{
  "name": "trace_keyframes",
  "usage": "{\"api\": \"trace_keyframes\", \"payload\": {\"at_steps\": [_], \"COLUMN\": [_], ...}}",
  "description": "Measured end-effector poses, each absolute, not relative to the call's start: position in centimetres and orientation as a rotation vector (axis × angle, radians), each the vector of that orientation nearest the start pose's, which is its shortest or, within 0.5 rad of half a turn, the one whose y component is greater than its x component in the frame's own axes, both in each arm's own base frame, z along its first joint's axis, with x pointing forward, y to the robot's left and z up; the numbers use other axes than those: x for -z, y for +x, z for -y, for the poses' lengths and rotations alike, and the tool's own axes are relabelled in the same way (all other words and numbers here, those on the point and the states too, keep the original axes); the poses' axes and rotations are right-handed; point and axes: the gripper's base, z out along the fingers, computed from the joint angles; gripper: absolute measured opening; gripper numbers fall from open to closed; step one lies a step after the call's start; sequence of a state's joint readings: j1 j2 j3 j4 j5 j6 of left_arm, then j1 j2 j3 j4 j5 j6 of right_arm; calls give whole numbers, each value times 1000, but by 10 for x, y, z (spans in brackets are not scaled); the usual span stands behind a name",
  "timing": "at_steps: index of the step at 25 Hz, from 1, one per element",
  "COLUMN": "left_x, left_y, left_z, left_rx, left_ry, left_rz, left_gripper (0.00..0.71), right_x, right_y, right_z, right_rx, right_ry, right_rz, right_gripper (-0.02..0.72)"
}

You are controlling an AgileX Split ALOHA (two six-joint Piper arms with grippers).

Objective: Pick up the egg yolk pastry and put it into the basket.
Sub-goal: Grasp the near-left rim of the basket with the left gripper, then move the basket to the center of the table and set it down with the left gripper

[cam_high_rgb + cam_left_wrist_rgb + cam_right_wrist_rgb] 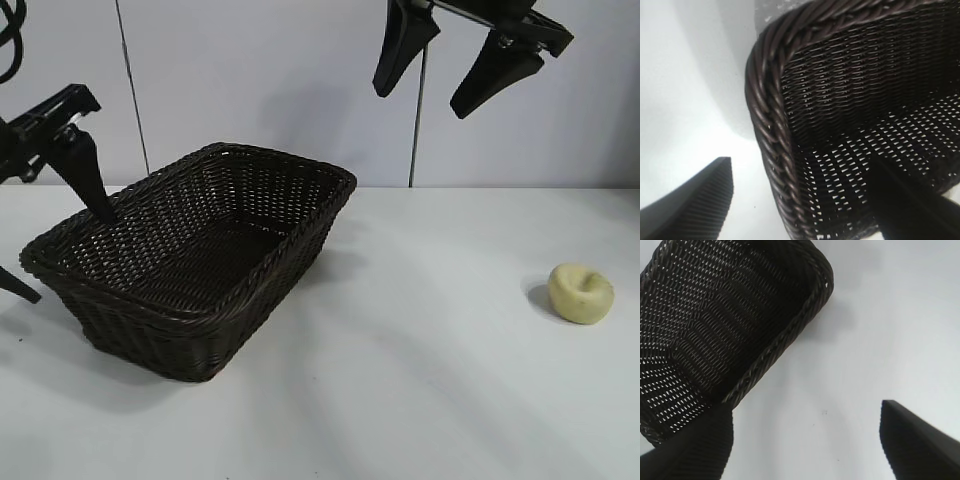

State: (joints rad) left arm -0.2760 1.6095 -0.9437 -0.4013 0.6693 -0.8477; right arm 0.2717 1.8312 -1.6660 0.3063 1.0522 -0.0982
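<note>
Exterior view: left gripper [60,245] spread astride the basket [200,262] rim at left; right gripper [462,68] spread, top; egg yolk pastry [581,293] lower right.

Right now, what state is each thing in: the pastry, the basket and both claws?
egg yolk pastry: lying on the table, at the exterior view's right, apart from the basket, not held.
basket: upright on the table, nothing visible inside.
left claw: open, straddling the basket's left rim, one finger inside, one outside.
right claw: open, raised high over the table, holding nothing.
table: white, bearing the basket and pastry.
</note>
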Motion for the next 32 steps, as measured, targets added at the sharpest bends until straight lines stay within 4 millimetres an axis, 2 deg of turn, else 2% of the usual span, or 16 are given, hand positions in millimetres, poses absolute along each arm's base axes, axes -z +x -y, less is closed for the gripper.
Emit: {"api": "trace_keyframes", "payload": {"at_steps": [9, 13, 15, 20, 26, 32], "left_x": [-158, -149, -149, -149, -151, -172], "left_y": [300, 301, 301, 302, 303, 297], "left_z": [107, 107, 107, 108, 108, 108], "left_rx": [505, 481, 482, 490, 513, 559], "left_ry": [-1322, -1330, -1329, -1337, -1348, -1308], "left_rz": [-2709, -2723, -2721, -2711, -2696, -2688], "left_gripper": [540, 522, 445, 122, 107, 106], "right_x": [-310, -310, -310, -310, -310, -310], "right_y": [380, 380, 380, 380, 379, 379], "right_z": [-131, -131, -131, -131, -130, -130], "right_rx": [-458, -458, -458, -458, -458, -458], "right_ry": [-372, -372, -372, -372, -373, -373], "right_rz": [-2669, -2669, -2669, -2669, -2672, -2672], "right_gripper": [580, 580, 580, 580, 580, 580]}}
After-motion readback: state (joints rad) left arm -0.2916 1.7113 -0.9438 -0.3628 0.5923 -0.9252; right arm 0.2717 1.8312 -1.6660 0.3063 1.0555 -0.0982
